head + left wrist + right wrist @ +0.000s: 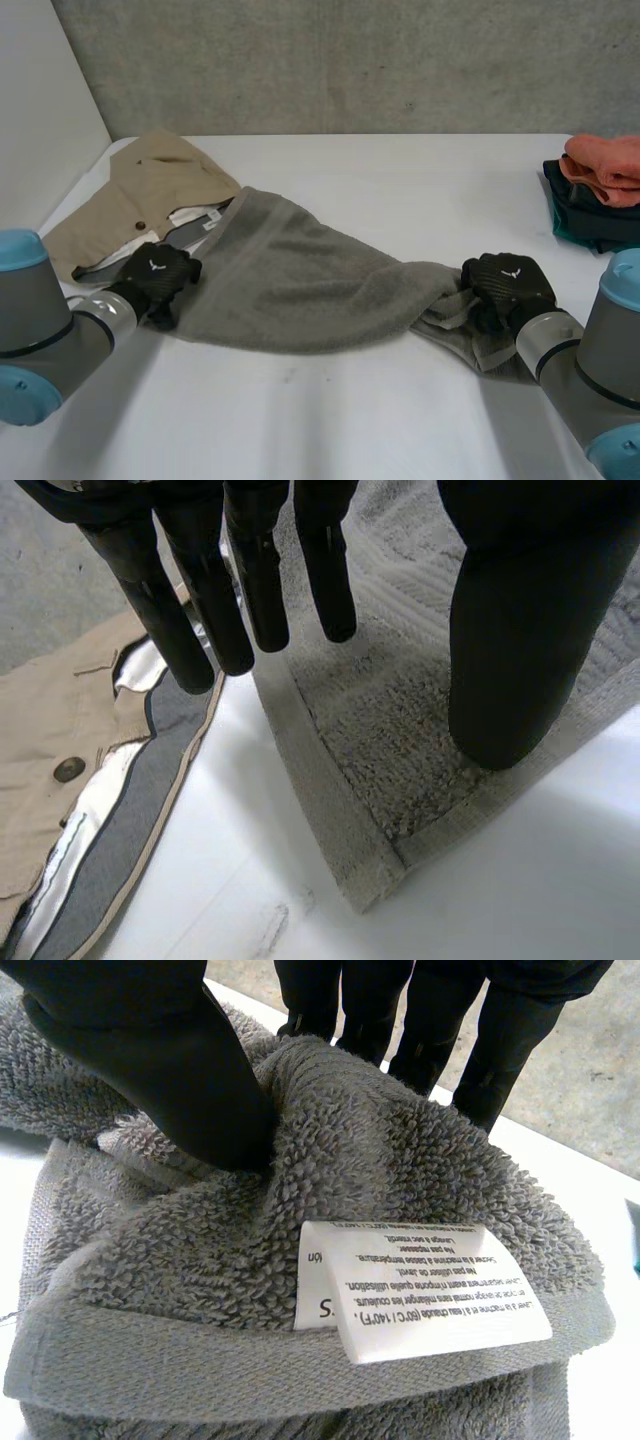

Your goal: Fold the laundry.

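Observation:
A grey towel [290,280] lies spread across the white table [350,410], flat on its left side and bunched at its right end. My left hand [155,278] is over the towel's near left corner [400,740]. Its fingers [250,590] are nearly straight above the hem, and its thumb [510,630] stands apart over the cloth, so it is open. My right hand [505,285] is shut on the bunched right end [250,1260]. There its thumb [150,1050] and fingers pinch a raised ridge of towel, just behind a white care label [420,1295].
A beige garment with a button and grey lining [140,200] lies at the back left, its edge [60,740] right beside the towel's left corner. A stack of folded clothes, orange on dark [600,190], sits at the back right edge.

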Controlling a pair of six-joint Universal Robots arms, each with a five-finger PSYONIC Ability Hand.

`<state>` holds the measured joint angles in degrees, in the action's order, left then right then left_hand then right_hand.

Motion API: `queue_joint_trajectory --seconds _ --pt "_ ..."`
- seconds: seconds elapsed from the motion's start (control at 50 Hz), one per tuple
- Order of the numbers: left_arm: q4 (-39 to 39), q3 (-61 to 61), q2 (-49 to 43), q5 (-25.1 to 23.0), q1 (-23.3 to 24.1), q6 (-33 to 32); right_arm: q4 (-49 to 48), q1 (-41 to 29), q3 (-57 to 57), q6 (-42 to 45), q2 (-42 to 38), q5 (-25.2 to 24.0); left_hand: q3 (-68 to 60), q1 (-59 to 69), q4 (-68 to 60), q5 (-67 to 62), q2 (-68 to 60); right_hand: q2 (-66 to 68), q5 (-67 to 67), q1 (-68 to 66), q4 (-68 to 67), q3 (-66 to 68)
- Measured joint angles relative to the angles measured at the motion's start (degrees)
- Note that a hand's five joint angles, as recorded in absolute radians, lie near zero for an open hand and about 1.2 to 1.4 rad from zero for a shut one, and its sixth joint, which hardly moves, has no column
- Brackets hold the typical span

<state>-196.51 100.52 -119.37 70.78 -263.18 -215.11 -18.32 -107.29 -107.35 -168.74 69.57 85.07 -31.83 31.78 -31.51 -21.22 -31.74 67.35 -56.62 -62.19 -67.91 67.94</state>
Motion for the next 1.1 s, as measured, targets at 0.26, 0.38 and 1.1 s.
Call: queue_joint_trajectory --seconds 0.26,0.38,1.1 --pt "5.3 3.0 4.3 -2.8 0.3 -0.3 -0.1 -0.1 0.0 0.4 -0.1 0.0 1.4 -1.3 1.9 1.8 1.6 0.0 -0.2 0.0 0.0 0.0" --pt "5.5 2.2 3.5 -4.0 0.5 -0.4 0.0 -0.4 0.0 0.4 -0.1 0.0 1.4 -1.3 1.9 1.8 1.6 0.0 -0.2 0.0 -0.2 0.0" --pt "4.6 -7.5 -4.6 -3.5 3.9 0.2 0.0 -0.8 -0.8 3.3 -0.2 0.0 -13.0 12.3 -13.4 -12.8 -13.0 0.0 -0.2 0.0 -0.3 0.0"
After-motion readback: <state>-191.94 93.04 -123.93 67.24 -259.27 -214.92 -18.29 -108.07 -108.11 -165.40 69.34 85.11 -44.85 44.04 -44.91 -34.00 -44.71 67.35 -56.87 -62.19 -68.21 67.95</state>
